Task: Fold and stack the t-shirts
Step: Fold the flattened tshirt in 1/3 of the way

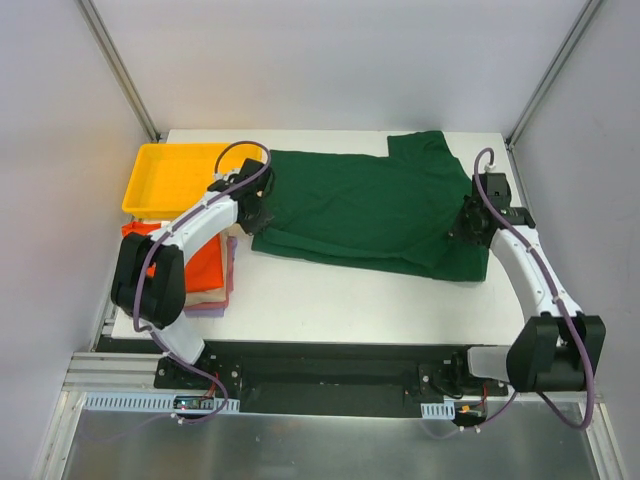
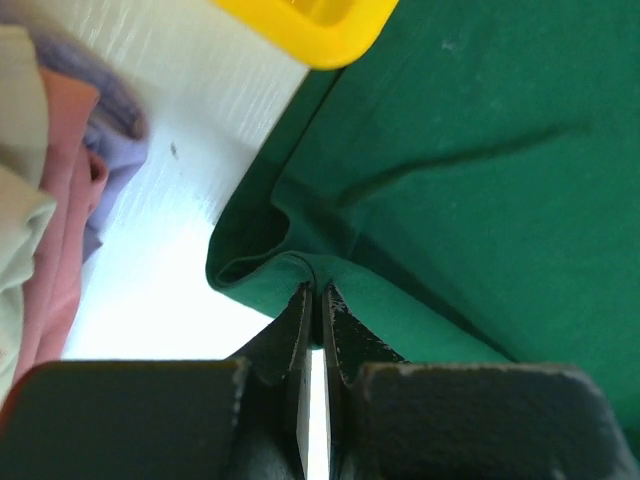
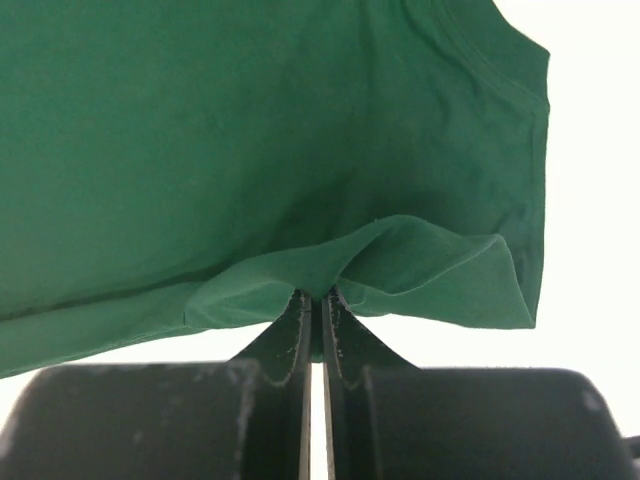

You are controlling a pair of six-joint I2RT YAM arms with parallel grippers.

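A large dark green t-shirt (image 1: 365,208) lies spread across the middle of the table, partly folded over itself. My left gripper (image 1: 257,215) is shut on its left edge, where the cloth bunches between the fingertips (image 2: 318,292). My right gripper (image 1: 468,226) is shut on the right edge of the green t-shirt (image 3: 250,130), pinching a raised fold (image 3: 318,293). A stack of folded t-shirts (image 1: 208,272), orange over beige and lilac, lies at the left under my left arm. Its beige, pink and lilac edges (image 2: 60,190) show in the left wrist view.
A yellow plastic tray (image 1: 178,176) stands at the back left, its corner (image 2: 320,35) overlapping the green shirt's edge in the left wrist view. Bare white table (image 1: 350,300) runs along the front. Grey walls enclose the table on three sides.
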